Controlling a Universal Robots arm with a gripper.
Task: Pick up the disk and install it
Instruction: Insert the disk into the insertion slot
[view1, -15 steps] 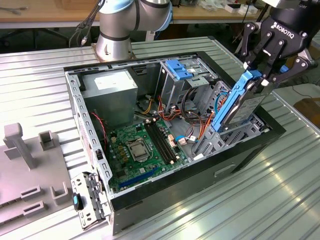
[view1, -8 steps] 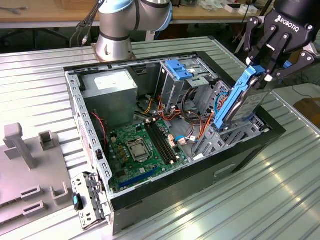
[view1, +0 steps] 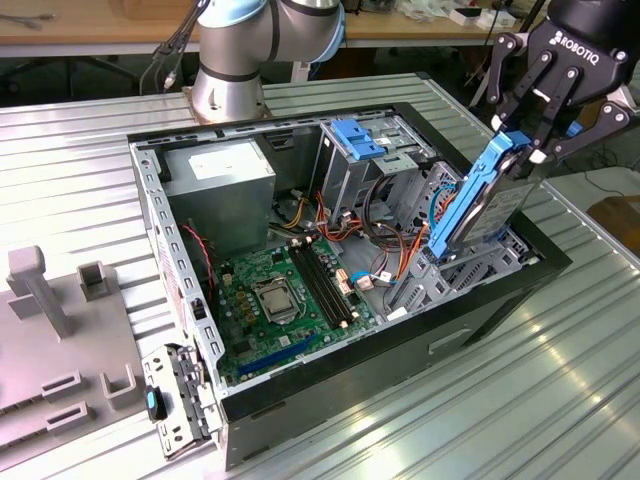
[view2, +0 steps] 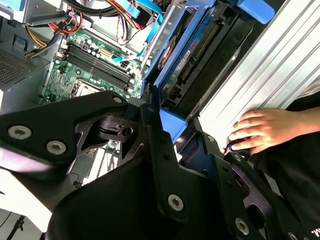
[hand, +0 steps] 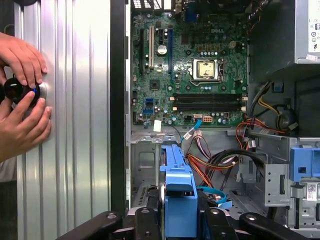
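The disk (view1: 480, 200), a grey metal drive in bright blue carrier rails, hangs tilted over the drive bay at the exterior view's right side of the open computer case (view1: 350, 375). Its lower end reaches into the bay among the cables. My gripper (view1: 525, 150) is shut on its upper end, black fingers clamping both faces. In the first wrist view the disk's blue carrier (hand: 178, 190) stands edge-on between my fingers (hand: 145, 220). In the second wrist view the disk (view2: 192, 55) extends away from my gripper (view2: 170, 135) along the case wall.
Inside the case lie the motherboard (view1: 275, 300), the grey power-supply box (view1: 220, 185) and a drive cage topped by a blue bracket (view1: 360, 135), with orange and red cables between. A person's hands (hand: 22, 100) rest on a black knob (hand: 17, 90) on the ribbed table beside the case. Grey fixtures (view1: 40, 290) stand at the exterior view's left.
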